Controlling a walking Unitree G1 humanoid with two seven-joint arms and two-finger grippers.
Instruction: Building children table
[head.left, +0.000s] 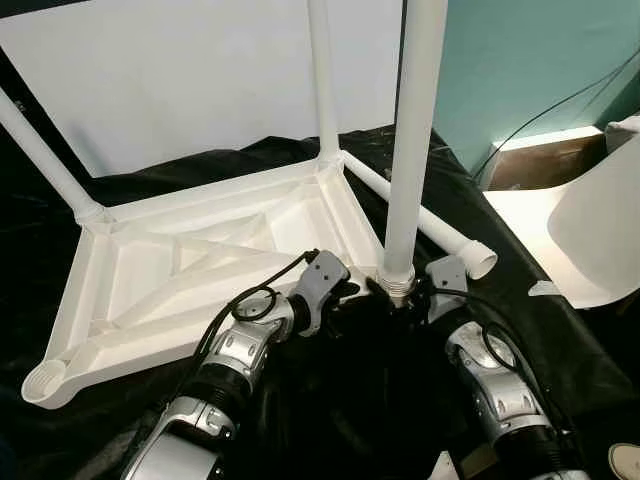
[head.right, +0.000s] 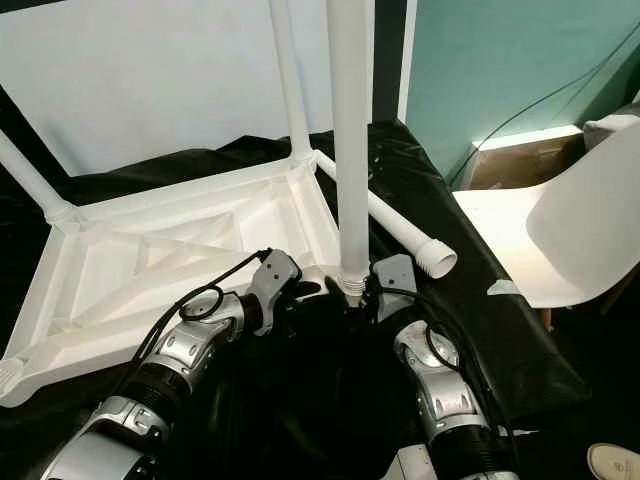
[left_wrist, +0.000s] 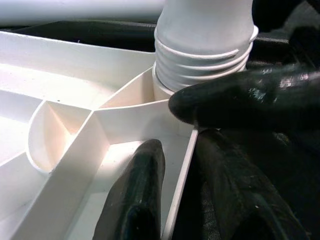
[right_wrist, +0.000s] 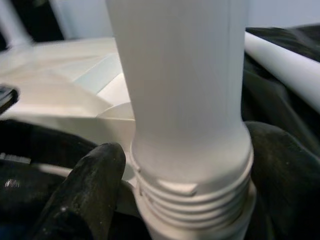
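Observation:
A white plastic table top lies upside down on black cloth. Two legs stand in its far corners. A third leg stands upright in the near right corner, several thread turns still above the socket. My right gripper is shut on this leg's base, with a finger on each side of the thread. My left gripper is just left of it, shut on the table top's rim, one finger inside the rim. A fourth leg lies loose on the cloth at the right.
The near left corner socket has no leg in it. A white chair stands close on the right, beside a teal wall with a black cable. A white panel leans behind the table top. The cloth drops off at the right edge.

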